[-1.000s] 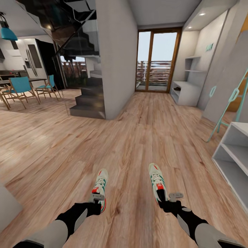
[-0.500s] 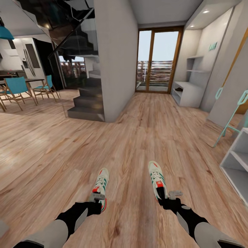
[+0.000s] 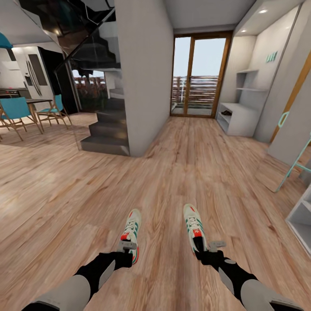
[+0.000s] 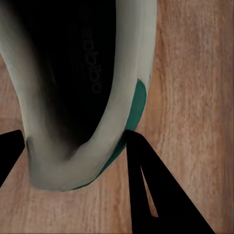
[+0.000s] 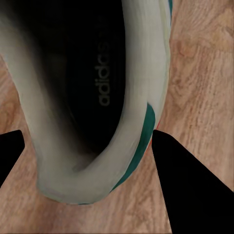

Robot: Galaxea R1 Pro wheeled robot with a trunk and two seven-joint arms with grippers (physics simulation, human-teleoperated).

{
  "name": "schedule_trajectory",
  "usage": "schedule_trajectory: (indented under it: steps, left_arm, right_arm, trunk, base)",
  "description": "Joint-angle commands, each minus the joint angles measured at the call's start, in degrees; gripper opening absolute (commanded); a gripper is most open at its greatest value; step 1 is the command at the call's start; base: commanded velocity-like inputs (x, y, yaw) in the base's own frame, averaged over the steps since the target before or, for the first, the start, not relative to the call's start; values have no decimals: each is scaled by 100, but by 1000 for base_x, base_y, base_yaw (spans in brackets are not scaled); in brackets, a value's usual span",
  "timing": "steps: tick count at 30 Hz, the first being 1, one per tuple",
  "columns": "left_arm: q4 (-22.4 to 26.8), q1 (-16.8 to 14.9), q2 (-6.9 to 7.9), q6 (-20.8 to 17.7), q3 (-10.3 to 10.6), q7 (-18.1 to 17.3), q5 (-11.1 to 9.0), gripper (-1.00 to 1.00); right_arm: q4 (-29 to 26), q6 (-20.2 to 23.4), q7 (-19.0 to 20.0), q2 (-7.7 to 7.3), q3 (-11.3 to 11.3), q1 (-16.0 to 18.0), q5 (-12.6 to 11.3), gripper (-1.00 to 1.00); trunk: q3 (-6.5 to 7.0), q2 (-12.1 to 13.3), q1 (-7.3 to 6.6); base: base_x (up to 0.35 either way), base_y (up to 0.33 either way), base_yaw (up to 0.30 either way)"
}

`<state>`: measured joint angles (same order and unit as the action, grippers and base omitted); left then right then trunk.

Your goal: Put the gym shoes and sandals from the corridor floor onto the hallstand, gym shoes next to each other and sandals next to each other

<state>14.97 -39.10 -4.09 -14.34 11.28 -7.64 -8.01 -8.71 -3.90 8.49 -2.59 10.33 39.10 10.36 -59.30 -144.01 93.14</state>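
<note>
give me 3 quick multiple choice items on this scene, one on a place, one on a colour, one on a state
1. Where is the hallstand?
A. right of the glass doors
B. under the stairs
C. by the dining table

2. What colour are the dining chairs?
A. red
B. teal
C. black

3. What is the left end effector doing?
A. hanging open, nothing in it
B. shut on a gym shoe
C. shut on a sandal

Key: A, it stands against the far right wall; B, teal seats; C is wrong, B, its fingers pinch the heel.

The floor (image 3: 181,172) under me is light-brown wood plank, grained, with a soft sheen. My two shoes (image 3: 131,231) look like smooth matt cream leather with green trim, their insides (image 5: 92,83) dark and dull. The far shoe rack (image 3: 239,119) looks smooth, matt white.
</note>
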Motion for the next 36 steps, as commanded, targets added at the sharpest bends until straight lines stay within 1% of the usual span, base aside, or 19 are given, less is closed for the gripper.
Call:
schedule_trajectory:
  steps: [1, 10, 21, 28, 36]
  left_arm:
    - [6, -1, -1, 2, -2, -9, 14, -100]
    - [22, -1, -12, -1, -5, -2, 12, -100]
    - [25, -1, -11, 10, -17, 0, 5, -100]
    - [32, -1, -4, 19, -29, 0, 2, -100]
    - [32, -1, -4, 19, -30, 0, 1, -100]
  right_arm:
    - [13, -1, -9, 1, 6, 1, -8, -100]
    - [160, -18, -20, -9, 13, 1, -10, -100]
    - [193, -23, -22, -13, 13, 1, -11, -100]
    - [195, -23, -23, -13, 13, 1, -9, -100]
    - [195, -23, -23, -13, 13, 1, -8, -100]
  trunk:
    - [1, 1, 0]
    - [1, 1, 0]
    - [1, 1, 0]
    - [1, 1, 0]
    - [1, 1, 0]
  base:
    - [348, -122, 0]
    - [341, -157, -19]
    - [338, -156, -168]
    - [348, 29, -21]
    - [346, 170, -1]
